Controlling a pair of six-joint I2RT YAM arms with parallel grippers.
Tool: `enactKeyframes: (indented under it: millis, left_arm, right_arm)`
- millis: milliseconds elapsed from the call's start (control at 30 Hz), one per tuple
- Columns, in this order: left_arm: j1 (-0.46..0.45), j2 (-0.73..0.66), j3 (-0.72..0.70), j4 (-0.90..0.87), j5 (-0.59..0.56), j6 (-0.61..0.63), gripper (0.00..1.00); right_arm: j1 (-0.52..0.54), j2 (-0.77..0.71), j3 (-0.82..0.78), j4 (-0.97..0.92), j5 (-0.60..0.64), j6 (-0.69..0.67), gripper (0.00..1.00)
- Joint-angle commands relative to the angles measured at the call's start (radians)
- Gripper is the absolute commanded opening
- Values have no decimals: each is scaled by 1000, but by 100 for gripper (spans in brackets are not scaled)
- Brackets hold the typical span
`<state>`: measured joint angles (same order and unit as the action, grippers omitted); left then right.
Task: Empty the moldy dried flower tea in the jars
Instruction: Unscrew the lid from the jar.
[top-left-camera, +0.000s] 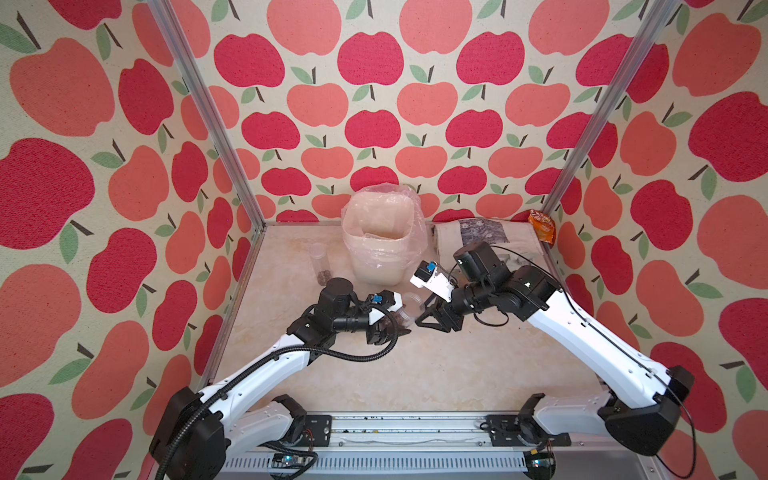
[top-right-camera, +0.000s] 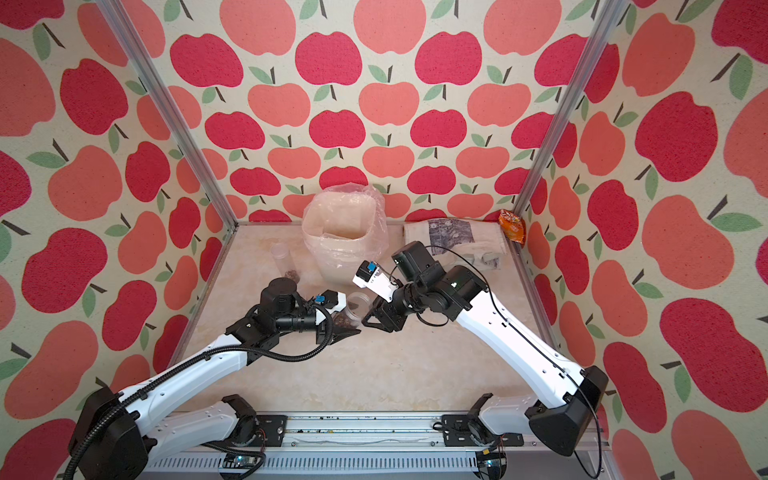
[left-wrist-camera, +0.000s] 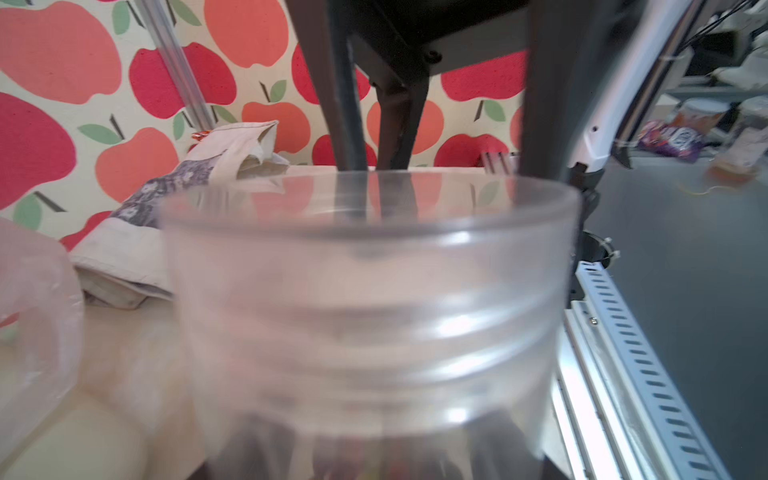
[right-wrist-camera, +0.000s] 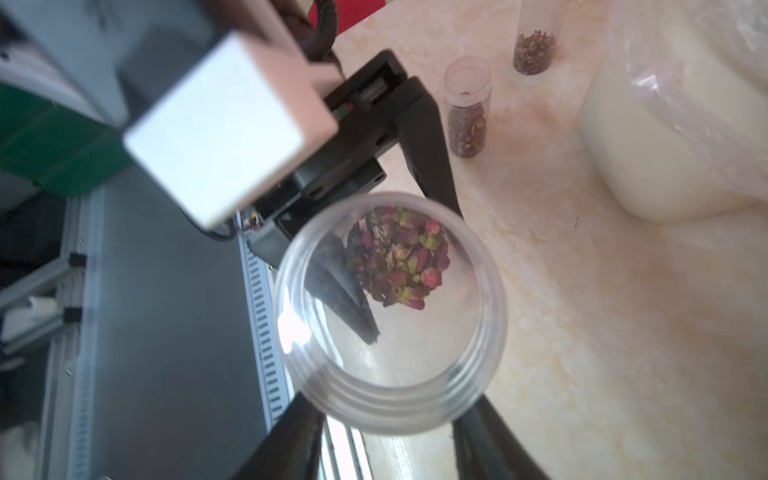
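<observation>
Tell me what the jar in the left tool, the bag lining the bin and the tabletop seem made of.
The jar: probably clear plastic, see-through with moulded screw threads. The bag: thin translucent plastic film, crinkled, glossy. The tabletop: cream marble look, faint sheen; stone or print, cannot tell.

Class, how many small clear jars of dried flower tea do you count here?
3. One jar is in the left pincer; a second jar and a third jar stand on the table near the white bin.

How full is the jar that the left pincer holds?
Roughly half full: dried flower tea fills the lower part of the jar; the rest is clear.
</observation>
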<state>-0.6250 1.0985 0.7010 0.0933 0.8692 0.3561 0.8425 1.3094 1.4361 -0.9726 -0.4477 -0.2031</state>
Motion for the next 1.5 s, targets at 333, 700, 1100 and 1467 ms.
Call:
enactKeyframes:
  millis: [333,700,1100,1467]
  left_arm:
    - [-28,-38,5,-32,-46,55,24]
    - [-35,-15,26,-25,-33,51,24]
    - [-47,-19,37,-57,-98,44,24]
    - [-37,-64,13,-79,-149,57,71]
  right_arm:
    - [13,-158,-68,195,-35,63,98]
    - [53,-69,-46,187,96,138,99]
    - [82,-2,-31,231,56,152,60]
    - [30,-65,-49,195,32,117,15]
